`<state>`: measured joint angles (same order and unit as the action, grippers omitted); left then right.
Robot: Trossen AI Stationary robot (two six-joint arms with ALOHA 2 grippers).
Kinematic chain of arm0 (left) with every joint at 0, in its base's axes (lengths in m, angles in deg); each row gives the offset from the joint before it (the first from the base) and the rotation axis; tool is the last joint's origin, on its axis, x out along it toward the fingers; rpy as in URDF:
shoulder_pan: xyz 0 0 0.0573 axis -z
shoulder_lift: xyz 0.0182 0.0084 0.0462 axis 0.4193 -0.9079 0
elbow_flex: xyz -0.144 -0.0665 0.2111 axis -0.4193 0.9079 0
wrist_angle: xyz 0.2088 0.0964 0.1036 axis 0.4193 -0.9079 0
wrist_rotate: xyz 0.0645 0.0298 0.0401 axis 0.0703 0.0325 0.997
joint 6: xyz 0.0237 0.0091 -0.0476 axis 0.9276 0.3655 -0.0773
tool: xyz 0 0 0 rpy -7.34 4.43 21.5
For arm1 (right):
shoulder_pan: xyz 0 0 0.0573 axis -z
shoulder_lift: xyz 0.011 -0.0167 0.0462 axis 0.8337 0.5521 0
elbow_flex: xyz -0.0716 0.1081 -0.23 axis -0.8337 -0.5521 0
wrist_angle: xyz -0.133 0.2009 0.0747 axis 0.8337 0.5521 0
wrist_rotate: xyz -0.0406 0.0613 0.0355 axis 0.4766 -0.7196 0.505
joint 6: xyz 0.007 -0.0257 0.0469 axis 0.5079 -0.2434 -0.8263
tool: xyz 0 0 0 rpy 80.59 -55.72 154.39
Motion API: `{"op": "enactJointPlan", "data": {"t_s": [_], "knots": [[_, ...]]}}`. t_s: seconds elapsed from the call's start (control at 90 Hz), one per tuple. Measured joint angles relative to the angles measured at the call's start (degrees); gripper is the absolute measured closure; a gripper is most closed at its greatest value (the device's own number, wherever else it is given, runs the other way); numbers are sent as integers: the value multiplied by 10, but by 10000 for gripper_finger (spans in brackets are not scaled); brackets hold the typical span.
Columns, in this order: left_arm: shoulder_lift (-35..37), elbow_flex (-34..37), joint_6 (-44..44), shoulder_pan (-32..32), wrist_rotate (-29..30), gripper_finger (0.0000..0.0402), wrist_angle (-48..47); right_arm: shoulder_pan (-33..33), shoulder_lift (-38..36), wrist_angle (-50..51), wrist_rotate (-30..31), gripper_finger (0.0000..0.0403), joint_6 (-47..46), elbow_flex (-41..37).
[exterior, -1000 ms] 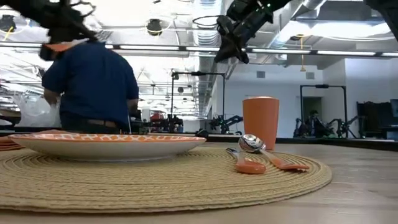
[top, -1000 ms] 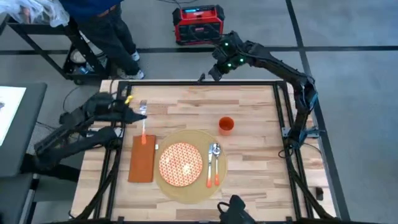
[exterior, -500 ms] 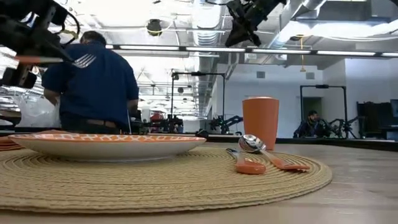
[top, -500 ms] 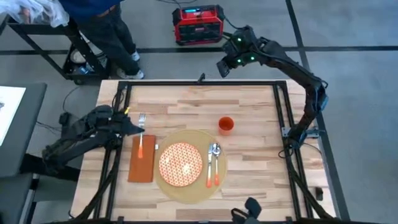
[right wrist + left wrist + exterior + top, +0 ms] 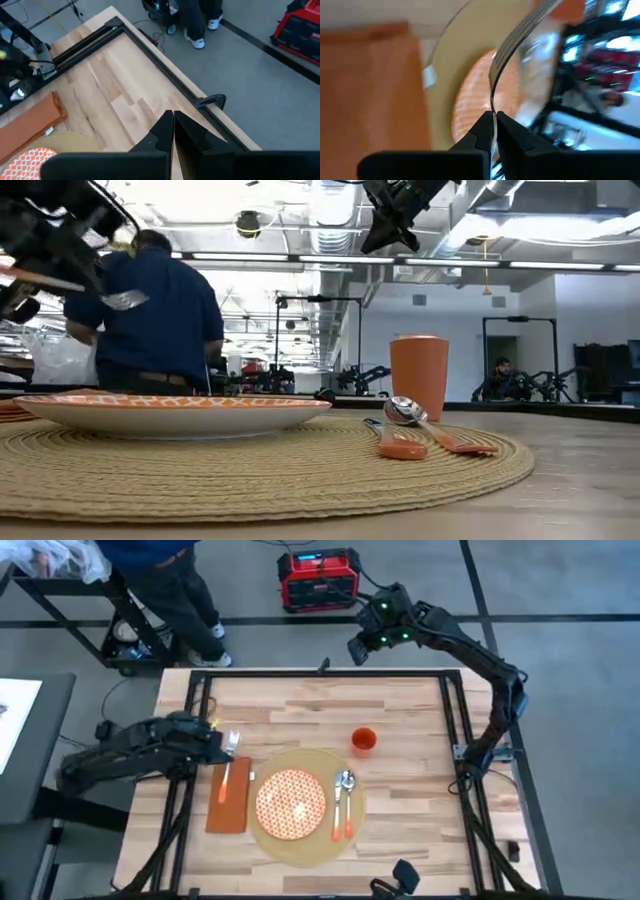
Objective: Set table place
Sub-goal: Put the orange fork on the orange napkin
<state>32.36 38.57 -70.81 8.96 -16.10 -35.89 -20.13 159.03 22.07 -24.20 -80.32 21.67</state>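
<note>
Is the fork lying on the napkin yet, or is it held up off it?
Held up: in the low view the left gripper carries the fork in the air, above the plate.

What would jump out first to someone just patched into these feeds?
The nearly finished setting: a patterned plate on the round placemat, spoon and knife beside it to the right, orange cup behind. The left gripper holds a fork in mid-air over the orange napkin left of the mat. The right gripper hangs high beyond the table's far edge, fingers shut.
</note>
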Motion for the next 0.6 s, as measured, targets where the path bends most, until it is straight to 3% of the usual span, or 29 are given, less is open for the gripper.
{"op": "enactJointPlan", "data": {"t_s": [0.256,0.422,0.6], "knots": [[-159,0,-90,161,81,402,16,0,0,0,0,403,-3,0],[-173,0,-182,247,196,402,123,0,0,0,0,403,2,0],[-181,0,-309,315,286,402,61,0,1,0,0,403,16,0]]}}
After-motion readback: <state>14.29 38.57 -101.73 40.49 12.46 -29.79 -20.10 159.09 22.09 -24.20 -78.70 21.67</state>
